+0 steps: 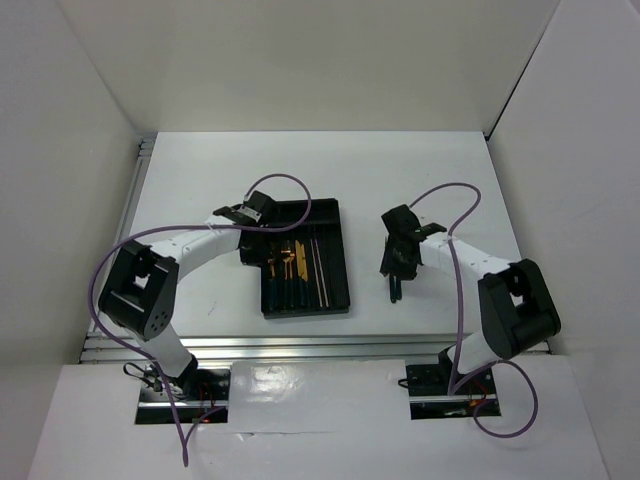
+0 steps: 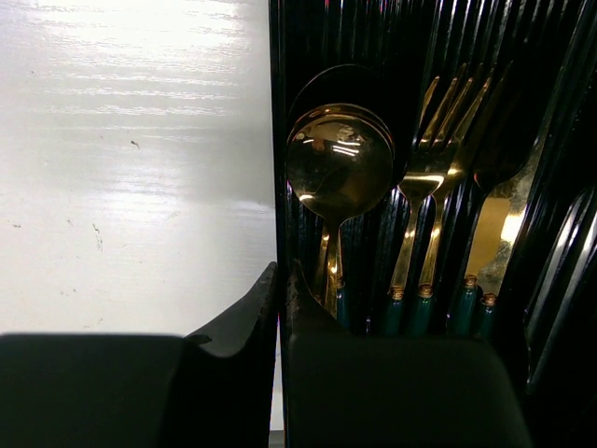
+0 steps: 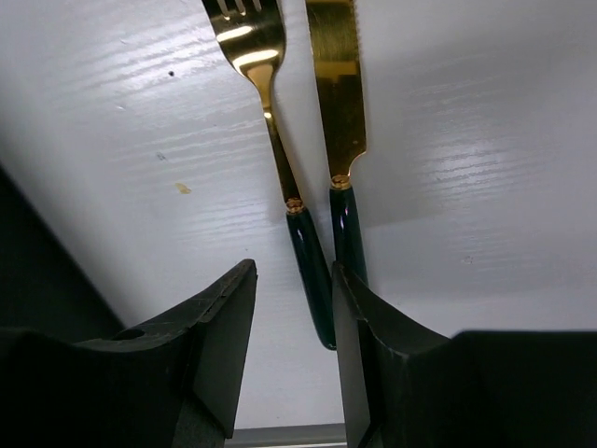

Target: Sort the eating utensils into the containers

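Observation:
The black tray (image 1: pixel 335 215) lies mid-table. It holds gold-headed, green-handled utensils (image 1: pixel 288 265) and pale chopsticks (image 1: pixel 320 268). In the left wrist view two spoons (image 2: pixel 338 163), two forks (image 2: pixel 438 159) and two knives (image 2: pixel 494 233) lie in its compartments. My left gripper (image 1: pixel 243 214) is at the tray's left side. Its fingers (image 2: pixel 283 275) are shut with only a thin gap, in line with the tray's left wall (image 2: pixel 277 140). My right gripper (image 1: pixel 398 272) is open (image 3: pixel 294 280) just above the table. A fork (image 3: pixel 252 47) and a knife (image 3: pixel 338 84) lie side by side there, the fork's handle between the jaws.
White walls enclose the table on the left, back and right. An aluminium rail (image 1: pixel 300 345) runs along the near edge. Purple cables (image 1: pixel 450 190) loop above both arms. The dark tray edge (image 3: pixel 37 261) shows at the left of the right wrist view.

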You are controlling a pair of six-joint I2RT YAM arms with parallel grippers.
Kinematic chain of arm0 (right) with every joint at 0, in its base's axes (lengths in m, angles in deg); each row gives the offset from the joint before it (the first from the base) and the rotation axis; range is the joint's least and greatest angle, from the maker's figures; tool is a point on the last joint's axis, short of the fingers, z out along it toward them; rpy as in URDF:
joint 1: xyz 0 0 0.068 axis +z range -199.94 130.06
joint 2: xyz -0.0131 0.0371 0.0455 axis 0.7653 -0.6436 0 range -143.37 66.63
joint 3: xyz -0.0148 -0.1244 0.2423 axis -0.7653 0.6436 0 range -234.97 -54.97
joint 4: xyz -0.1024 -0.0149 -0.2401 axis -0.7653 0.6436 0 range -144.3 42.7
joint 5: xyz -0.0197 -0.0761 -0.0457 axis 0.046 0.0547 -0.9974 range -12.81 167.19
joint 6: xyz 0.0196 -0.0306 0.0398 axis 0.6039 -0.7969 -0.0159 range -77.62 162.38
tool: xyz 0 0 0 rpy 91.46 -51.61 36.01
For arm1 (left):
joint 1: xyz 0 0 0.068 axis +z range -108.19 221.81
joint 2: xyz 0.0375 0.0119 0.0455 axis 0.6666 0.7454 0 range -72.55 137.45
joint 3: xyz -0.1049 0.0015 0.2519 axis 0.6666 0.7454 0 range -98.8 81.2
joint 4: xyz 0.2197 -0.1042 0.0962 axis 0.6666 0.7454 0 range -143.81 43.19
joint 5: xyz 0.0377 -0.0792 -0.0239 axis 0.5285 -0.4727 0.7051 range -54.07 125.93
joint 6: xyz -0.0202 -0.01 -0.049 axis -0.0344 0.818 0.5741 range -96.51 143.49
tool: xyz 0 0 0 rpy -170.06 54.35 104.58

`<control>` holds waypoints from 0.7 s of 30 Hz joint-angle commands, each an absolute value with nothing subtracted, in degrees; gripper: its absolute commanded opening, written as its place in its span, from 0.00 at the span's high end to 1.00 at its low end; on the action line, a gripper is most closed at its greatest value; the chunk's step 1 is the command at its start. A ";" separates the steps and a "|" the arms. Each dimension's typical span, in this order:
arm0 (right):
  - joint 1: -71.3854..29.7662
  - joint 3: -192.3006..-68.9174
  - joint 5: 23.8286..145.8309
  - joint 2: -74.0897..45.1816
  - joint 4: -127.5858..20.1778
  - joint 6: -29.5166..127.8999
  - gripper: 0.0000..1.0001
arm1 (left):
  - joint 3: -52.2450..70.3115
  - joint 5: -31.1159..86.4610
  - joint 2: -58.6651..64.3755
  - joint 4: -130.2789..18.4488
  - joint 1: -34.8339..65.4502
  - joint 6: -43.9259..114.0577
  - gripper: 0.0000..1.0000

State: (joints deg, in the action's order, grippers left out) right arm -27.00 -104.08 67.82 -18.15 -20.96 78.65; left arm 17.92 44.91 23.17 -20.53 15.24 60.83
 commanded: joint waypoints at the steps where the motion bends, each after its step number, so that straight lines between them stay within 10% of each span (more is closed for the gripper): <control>1: -27.26 -103.14 67.78 -19.85 -23.19 77.53 0.55 | 14.41 44.72 23.25 -20.24 14.91 59.09 1.00; 21: -27.26 -101.56 68.84 -24.34 -27.49 75.95 0.70 | 11.15 45.34 24.92 -18.66 14.91 58.03 1.00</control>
State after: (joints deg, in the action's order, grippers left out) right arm -27.00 -102.24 69.00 -22.39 -25.39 76.48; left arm 14.64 45.21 25.31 -17.78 15.24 59.23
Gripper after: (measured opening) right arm 0.313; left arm 0.067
